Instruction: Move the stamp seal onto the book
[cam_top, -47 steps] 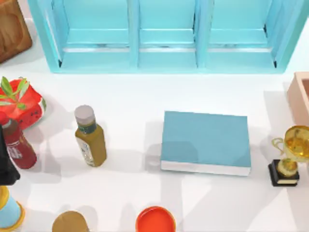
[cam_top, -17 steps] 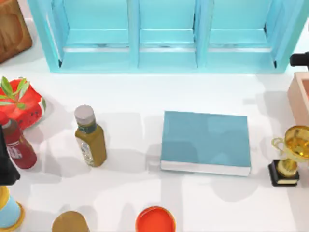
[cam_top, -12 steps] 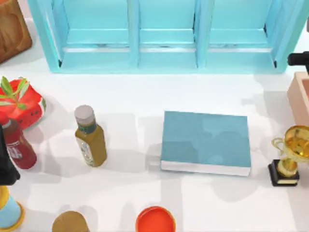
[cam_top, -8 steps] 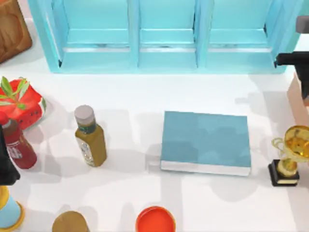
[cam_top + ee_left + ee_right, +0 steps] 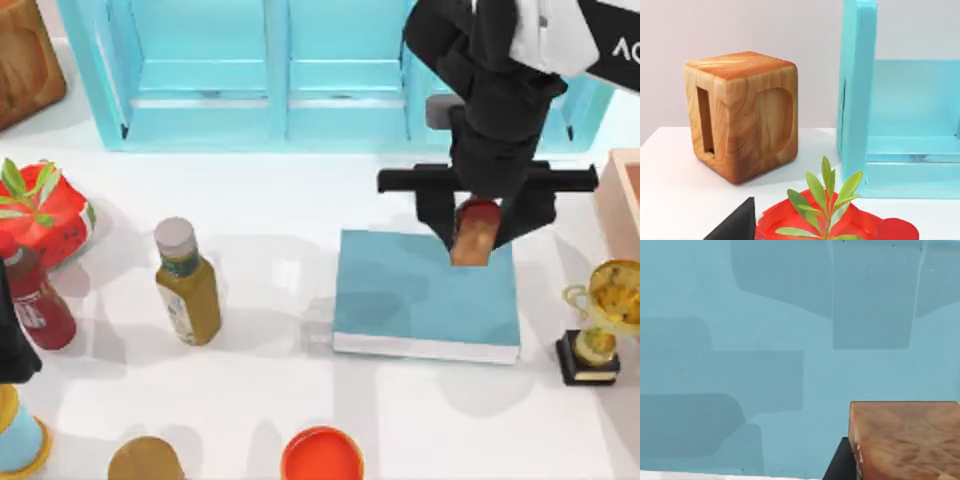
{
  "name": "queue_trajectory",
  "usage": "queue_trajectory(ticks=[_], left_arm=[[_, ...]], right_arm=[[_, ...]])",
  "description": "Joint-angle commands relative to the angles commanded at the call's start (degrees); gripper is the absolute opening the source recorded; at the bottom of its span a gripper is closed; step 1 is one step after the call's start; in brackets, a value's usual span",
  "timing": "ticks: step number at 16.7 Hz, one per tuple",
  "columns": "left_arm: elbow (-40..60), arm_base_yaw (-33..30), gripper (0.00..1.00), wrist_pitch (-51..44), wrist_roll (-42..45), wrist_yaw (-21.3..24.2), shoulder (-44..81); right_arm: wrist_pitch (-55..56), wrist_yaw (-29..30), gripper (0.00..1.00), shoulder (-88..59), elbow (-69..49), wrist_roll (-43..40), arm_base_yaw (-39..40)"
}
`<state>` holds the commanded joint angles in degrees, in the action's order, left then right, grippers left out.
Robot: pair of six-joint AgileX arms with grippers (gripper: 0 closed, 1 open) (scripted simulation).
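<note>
My right gripper (image 5: pixel 476 236) hangs over the far right part of the teal-blue book (image 5: pixel 400 290), shut on the stamp seal (image 5: pixel 475 232), a tan-brown block with a dark red rounded top. In the right wrist view the stamp seal's wooden base (image 5: pixel 905 440) hovers above the book cover (image 5: pixel 765 340), and I cannot tell whether it touches. The book lies flat right of the table's middle, white page edges toward the front. My left arm (image 5: pixel 12 330) stays parked at the left edge.
A light blue shelf unit (image 5: pixel 340 70) spans the back. An olive bottle (image 5: pixel 187 285), a dark red sauce bottle (image 5: pixel 35 300) and a red plant pot (image 5: pixel 40 210) stand at left. A gold trophy (image 5: pixel 600 320) stands right of the book. An orange lid (image 5: pixel 322 455) lies in front.
My right arm has swung in from the right edge, carrying the stamp seal over the book's far right part. The left arm and the table objects have not moved.
</note>
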<state>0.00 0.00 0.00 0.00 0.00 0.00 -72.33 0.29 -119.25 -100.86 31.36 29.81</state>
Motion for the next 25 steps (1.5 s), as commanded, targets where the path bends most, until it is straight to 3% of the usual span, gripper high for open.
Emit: queue_trajectory(ticks=[3,14,25], left_arm=[[0.0,0.0,1.00,0.0,0.0,0.0,0.0],[0.0,0.0,1.00,0.0,0.0,0.0,0.0],[0.0,0.0,1.00,0.0,0.0,0.0,0.0]], right_arm=[[2.9,0.0,0.00,-2.9,-0.8,3.3,3.4],[1.9,0.0,0.00,-2.8,-1.7,3.3,3.4],[1.9,0.0,0.83,-2.8,-1.7,3.3,3.4]])
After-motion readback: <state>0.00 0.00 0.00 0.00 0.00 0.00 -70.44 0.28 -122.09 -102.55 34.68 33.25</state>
